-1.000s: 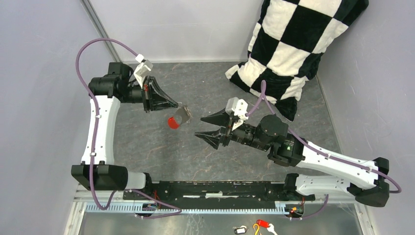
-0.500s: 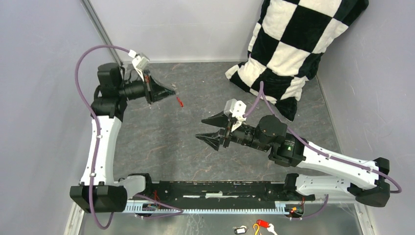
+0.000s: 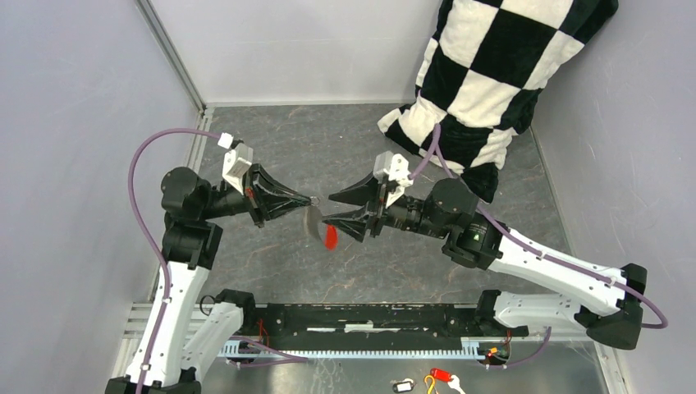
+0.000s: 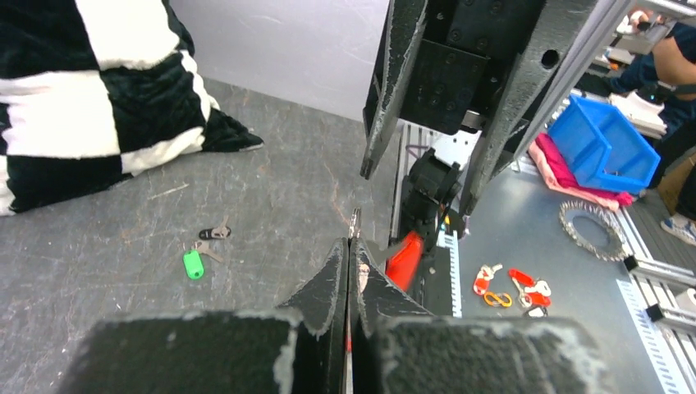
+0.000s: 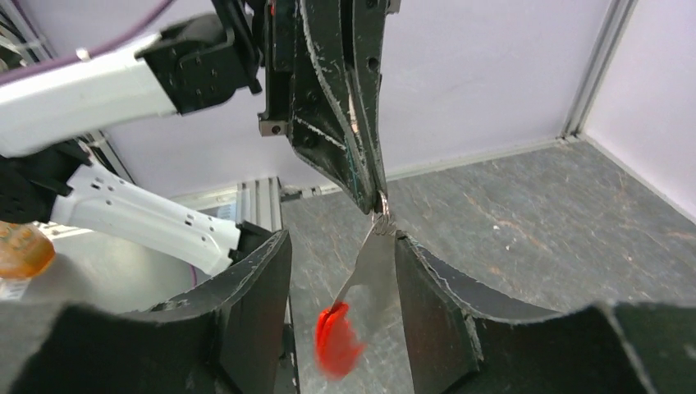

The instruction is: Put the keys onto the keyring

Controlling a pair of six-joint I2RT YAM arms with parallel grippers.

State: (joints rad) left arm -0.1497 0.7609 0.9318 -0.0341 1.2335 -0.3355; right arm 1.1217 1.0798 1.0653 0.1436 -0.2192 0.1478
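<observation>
L gripper (image 3: 309, 200) clenched on top of keyring (image 5: 373, 263) | red key (image 5: 336, 343) hangs at its lower end, above table (image 4: 98, 246) | R gripper (image 3: 328, 209) jaws parted, flanking keyring | green key (image 4: 193, 264), dark key (image 4: 215, 233) on table near pillow (image 4: 82, 98)

Matt grey stone-look table (image 3: 271, 263) with fine scratches, plush black-and-white cloth pillow (image 3: 492, 66), matt black rough-edged plastic fingers (image 5: 328, 123) of the left gripper (image 3: 313, 200), thin silvery metal keyring (image 5: 382, 217), red plastic key (image 5: 336, 343), bright green plastic key (image 4: 193, 264), small dark metal key (image 4: 215, 233), smooth white arm shells (image 3: 176, 287)
</observation>
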